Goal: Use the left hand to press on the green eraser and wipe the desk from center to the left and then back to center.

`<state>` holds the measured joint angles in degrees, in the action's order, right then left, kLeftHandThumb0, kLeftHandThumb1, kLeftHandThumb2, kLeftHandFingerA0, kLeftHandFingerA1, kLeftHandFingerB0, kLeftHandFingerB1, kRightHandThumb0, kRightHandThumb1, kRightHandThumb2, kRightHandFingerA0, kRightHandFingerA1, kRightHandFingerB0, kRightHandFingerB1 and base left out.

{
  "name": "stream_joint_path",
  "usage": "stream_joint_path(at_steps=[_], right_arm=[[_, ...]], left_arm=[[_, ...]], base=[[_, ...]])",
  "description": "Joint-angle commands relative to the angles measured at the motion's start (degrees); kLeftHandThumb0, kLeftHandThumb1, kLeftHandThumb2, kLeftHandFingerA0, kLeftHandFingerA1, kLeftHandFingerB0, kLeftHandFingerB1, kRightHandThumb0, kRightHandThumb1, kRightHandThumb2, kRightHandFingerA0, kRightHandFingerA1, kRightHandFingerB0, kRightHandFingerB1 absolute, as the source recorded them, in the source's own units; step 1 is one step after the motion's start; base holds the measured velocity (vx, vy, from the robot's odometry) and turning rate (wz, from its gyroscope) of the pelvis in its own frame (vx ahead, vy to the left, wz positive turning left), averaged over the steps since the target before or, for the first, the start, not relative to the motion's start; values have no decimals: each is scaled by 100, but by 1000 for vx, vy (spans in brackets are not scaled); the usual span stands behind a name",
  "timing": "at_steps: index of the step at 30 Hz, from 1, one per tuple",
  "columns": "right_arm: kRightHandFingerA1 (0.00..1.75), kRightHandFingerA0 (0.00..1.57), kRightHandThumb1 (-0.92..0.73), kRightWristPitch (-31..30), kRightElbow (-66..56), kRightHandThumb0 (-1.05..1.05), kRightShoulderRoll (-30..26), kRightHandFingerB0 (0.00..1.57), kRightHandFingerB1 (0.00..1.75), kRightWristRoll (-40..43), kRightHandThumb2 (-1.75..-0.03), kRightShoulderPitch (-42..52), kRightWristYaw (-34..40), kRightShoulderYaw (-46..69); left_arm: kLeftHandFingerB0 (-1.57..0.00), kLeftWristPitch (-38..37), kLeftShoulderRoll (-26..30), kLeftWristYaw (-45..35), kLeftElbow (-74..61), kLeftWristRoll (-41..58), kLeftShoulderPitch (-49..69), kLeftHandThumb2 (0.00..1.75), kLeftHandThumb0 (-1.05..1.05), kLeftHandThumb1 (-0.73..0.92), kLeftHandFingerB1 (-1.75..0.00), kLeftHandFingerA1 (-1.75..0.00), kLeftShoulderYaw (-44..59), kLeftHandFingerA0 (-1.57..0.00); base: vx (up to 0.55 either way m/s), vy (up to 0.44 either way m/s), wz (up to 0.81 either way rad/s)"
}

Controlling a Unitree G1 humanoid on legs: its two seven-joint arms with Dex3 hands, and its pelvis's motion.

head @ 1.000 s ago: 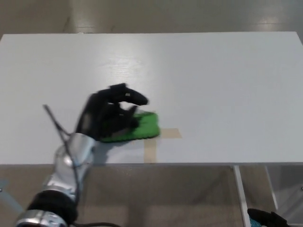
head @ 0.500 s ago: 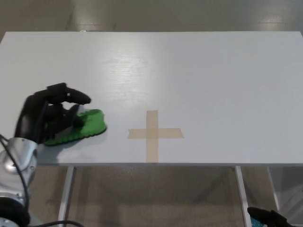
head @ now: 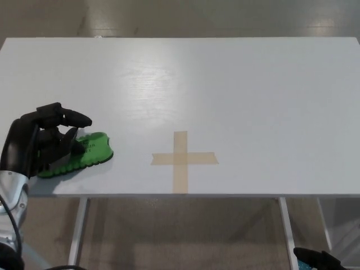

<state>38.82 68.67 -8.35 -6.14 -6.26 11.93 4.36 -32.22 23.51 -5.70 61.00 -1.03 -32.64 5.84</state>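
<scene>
The green eraser lies flat on the white desk, near the front left corner. My black left hand rests on its left half, fingers curled down over it and pressing it to the surface. Only the eraser's right part shows past the fingers. A cross of tan tape marks the desk's centre, well to the right of the eraser. The right hand just shows at the bottom right corner.
The desk's front edge runs just below the eraser and the tape cross. Grey table legs and the floor show beneath. The black fingers of my right hand and a bit of teal show at the bottom right corner.
My left hand has slid the eraser from the tape cross at the centre far to the left, uncovering the cross. The last half second added a small further move left.
</scene>
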Motion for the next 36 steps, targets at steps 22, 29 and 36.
stream_joint_path(at_steps=[22,29,36], right_arm=[[53,76,-59,-42,-36,-30,-45,69,50,14,-57,-5,-111,7],[54,76,-59,-4,-21,-31,-17,70,50,86,-57,-41,-178,70],[54,77,-59,-2,-16,-30,-30,70,51,77,-57,-67,-183,90]], left_arm=[[-83,801,-1690,254,-398,-629,-415,67,-17,84,-96,-111,-1193,-92],[-82,894,-2007,363,-620,-768,-405,68,-17,83,-95,-115,-1496,-91],[-81,1088,-2206,361,-789,-810,-425,68,-17,83,-98,-115,-1682,-91]], base=[[0,0,0],[0,0,0],[0,0,0]])
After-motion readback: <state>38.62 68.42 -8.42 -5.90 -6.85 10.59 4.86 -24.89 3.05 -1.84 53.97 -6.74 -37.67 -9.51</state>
